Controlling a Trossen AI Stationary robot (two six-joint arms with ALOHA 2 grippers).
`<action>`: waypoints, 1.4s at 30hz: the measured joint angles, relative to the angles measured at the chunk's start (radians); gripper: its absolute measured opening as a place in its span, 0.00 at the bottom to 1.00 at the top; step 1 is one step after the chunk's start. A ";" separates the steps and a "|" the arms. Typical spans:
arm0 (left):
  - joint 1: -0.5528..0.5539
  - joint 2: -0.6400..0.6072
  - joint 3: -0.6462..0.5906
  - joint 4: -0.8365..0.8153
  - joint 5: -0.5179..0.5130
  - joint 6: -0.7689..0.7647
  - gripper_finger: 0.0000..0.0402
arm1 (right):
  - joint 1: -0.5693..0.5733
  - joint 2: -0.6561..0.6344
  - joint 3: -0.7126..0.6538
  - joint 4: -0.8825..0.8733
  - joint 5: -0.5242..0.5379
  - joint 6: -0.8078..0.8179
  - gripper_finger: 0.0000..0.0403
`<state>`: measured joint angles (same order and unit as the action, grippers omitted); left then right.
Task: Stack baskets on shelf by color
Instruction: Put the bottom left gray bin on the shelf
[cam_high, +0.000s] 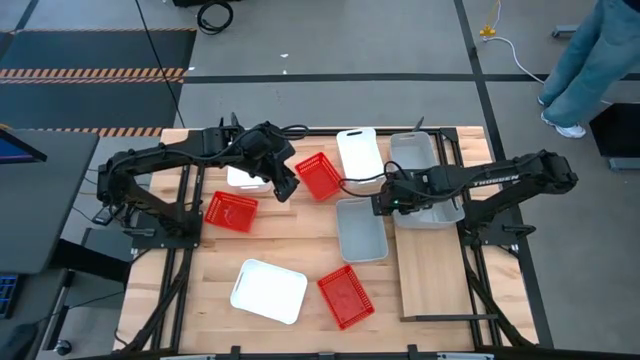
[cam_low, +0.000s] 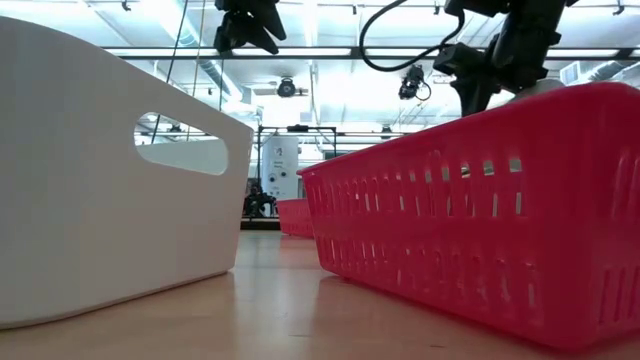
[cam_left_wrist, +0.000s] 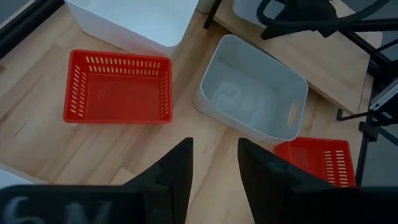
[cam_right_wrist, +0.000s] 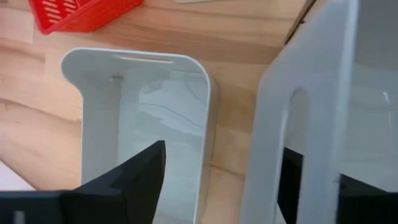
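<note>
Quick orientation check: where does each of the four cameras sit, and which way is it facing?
High: overhead, straight down on the table; both arms show.
Low: table height, past a white basket and red basket; arms above.
Left wrist: down past its fingers at a grey basket.
Right wrist: sees that same grey basket, also in high view.

the right arm hides part of a grey basket (cam_high: 425, 165) on the shelf (cam_high: 430, 285).

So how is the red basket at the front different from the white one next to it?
The red basket has mesh-like walls full of slots; the white basket has solid walls with a handle cutout. In the high view the white one looks bigger than the red one. Both are rectangular, empty, upright and sit on the slatted tabletop.
</note>
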<state>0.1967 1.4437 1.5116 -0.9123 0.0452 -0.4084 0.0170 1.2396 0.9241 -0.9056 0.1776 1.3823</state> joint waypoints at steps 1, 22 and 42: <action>0.000 0.000 0.000 0.000 0.000 0.000 0.33 | 0.000 0.000 0.000 0.001 0.000 -0.015 0.69; -0.024 0.000 0.000 0.002 0.000 -0.005 0.33 | -0.095 0.003 -0.001 -0.091 -0.040 -0.131 0.71; -0.033 0.000 0.000 0.001 -0.005 -0.025 0.33 | -0.070 0.003 -0.022 -0.057 -0.207 -0.268 0.70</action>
<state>0.1635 1.4441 1.5120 -0.9108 0.0403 -0.4332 -0.0532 1.2423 0.9024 -0.9628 -0.0297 1.1145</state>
